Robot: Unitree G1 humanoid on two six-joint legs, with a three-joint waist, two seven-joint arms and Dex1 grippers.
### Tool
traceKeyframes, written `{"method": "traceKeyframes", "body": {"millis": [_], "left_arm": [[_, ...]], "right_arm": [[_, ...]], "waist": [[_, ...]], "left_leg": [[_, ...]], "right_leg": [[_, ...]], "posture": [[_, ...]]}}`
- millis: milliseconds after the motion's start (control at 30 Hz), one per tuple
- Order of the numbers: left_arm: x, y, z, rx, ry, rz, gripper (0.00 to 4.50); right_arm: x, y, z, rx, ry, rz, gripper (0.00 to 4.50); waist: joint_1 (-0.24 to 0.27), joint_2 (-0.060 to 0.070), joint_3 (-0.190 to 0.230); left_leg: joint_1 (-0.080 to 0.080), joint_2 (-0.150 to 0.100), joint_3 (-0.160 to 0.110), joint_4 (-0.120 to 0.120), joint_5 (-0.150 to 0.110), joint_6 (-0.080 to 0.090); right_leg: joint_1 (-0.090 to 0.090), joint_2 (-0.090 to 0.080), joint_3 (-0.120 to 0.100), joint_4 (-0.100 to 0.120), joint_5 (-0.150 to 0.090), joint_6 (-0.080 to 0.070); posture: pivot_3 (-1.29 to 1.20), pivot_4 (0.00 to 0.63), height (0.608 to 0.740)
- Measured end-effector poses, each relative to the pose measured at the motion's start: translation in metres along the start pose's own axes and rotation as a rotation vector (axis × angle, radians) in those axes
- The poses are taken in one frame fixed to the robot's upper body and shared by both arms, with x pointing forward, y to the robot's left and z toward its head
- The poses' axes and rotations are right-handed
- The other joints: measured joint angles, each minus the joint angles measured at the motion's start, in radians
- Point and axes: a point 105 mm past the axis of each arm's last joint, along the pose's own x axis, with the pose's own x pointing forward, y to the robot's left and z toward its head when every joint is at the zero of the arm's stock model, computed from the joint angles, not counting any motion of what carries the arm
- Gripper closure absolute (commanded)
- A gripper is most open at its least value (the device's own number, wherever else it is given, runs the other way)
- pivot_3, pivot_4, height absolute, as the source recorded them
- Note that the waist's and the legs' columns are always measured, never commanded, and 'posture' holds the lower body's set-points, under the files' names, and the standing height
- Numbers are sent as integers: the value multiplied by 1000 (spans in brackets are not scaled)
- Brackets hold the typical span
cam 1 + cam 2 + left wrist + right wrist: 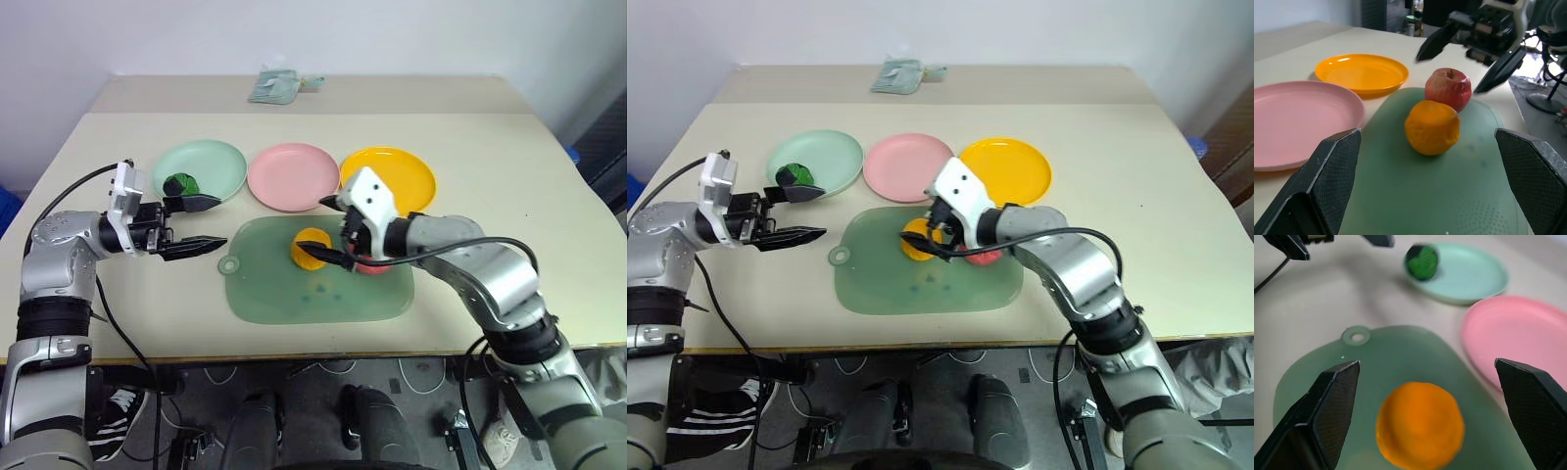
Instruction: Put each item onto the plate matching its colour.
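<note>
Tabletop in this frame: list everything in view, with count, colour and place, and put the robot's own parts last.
Green plate: one, mint green, far left of the plate row.
Green toy food: one, dark green, lumpy, on the green plate.
Pink plate: one, middle of the row.
Yellow plate: one, right end of the row.
Cutting board: one, pale green, on the table nearer the robot than the plates.
Orange fruit: one, orange-yellow, on the cutting board.
Apple: one, pinkish-red, on the cutting board beside the orange fruit.
Folded packet: one, pale green, far edge of the table.
Table: one, beige.
Left gripper: open, beside the green plate.
Right gripper: open, over the orange fruit.
</note>
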Motion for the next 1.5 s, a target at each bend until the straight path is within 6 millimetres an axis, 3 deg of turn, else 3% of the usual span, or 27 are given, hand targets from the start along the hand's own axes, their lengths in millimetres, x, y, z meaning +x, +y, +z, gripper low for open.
{"method": "traceKeyframes", "body": {"millis": [167,333,633,733,800,967,1067,1167,1267,1400,1500], "left_arm": [[0,-3,-3,-2,7,10,48],[1,-5,-3,8,9,6,48],[0,-7,-5,0,12,-2,48],[0,-7,-5,0,12,-5,0],[0,-7,-5,0,12,-5,0],[0,-7,-5,0,12,-4,0],[2,-4,-2,3,5,6,0],[6,1,5,12,-37,28,0],[8,12,11,29,-65,91,0],[10,24,9,34,-76,176,0],[16,27,5,29,-67,197,0]], "right_arm": [[13,2,-18,33,138,13,0],[14,5,-24,42,191,22,0],[10,-7,-34,-19,262,-29,0],[10,-7,-35,-26,261,-23,849],[11,-7,-35,-38,264,-24,1690],[11,-7,-34,-36,257,-23,1796],[16,-12,-20,32,170,-50,1796],[13,-42,18,134,-25,-172,1796],[-12,-95,42,86,-106,-413,1796],[-44,-150,7,88,4,-682,1796],[-52,-163,-12,95,60,-741,1796]], "waist": [[2,0,0],[1,0,0],[-1,0,0],[0,0,0],[0,0,0],[0,0,0],[0,0,0],[0,1,0],[9,1,0],[2,1,0],[-8,1,1]], "left_leg": [[-1,0,0,0,0,0],[-1,0,0,0,0,0],[-1,0,0,0,0,0],[-1,0,0,0,0,0],[-1,0,0,0,0,0],[-1,0,0,0,0,0],[-1,0,0,0,0,0],[-1,0,0,0,0,0],[-1,-1,0,0,0,0],[-1,-1,2,-1,0,0],[-1,0,2,-3,0,0]], "right_leg": [[0,0,0,0,1,2],[0,0,0,0,1,2],[-1,0,0,0,1,2],[-1,0,0,0,1,2],[-1,0,0,0,1,2],[-1,0,0,0,1,2],[-1,0,0,0,1,3],[-1,0,0,1,2,3],[0,-1,0,-1,2,3],[0,-1,0,-3,2,3],[-1,0,0,-2,2,3]], "posture": [[0,150,740],[0,150,740],[0,150,740],[0,150,740],[0,150,740],[0,150,740],[0,150,740],[0,150,740],[0,150,740],[0,150,740],[0,150,740]]}}
